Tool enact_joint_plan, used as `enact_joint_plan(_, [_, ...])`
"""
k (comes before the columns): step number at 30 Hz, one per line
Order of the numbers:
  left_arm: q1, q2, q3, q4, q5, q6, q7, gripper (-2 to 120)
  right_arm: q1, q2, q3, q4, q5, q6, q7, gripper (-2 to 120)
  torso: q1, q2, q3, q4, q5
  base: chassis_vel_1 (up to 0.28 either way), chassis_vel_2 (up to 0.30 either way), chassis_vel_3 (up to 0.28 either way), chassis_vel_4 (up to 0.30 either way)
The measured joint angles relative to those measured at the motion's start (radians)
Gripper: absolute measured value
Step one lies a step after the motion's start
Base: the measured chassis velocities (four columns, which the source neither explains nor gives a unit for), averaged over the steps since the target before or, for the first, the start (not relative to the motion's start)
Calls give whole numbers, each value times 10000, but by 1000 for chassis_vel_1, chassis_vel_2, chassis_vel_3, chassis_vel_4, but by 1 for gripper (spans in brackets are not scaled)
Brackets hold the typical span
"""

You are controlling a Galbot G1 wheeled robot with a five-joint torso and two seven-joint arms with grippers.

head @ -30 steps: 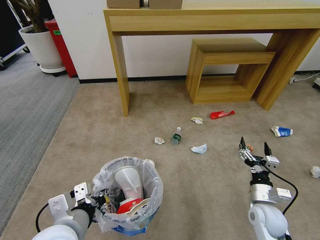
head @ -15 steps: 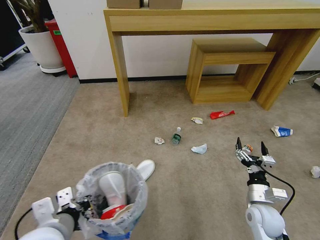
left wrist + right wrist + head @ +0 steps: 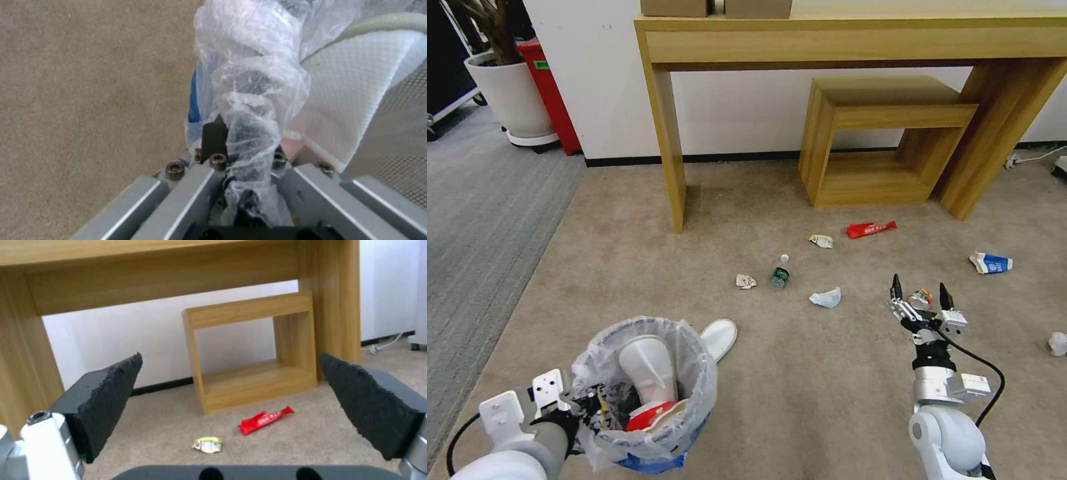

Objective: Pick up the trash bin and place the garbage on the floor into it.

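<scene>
Shifted left, trash bin (image 3: 647,393) stays clamped by left gripper (image 3: 577,407); right gripper (image 3: 919,293) spread wide.

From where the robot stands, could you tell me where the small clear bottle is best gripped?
Grip the small clear bottle across its body, from above: it lies flat on the floor, white cap toward the wall, sides clear for the right gripper's open fingers.

Left hand (image 3: 242,156) fingertips under bag (image 3: 260,100)

You are seeing the left gripper (image 3: 582,408) carrying the trash bin (image 3: 647,393) leftward, uncovering a white slipper (image 3: 718,338), while the right gripper (image 3: 918,293) is edging left.
</scene>
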Motion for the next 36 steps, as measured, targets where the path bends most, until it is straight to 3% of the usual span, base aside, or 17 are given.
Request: enact_joint_plan(36, [-1143, -202, 1148, 837, 680, -223, 783, 0, 197, 41, 58, -463, 43, 295, -34, 100, 0, 0, 0, 1, 0, 0, 0, 0, 0])
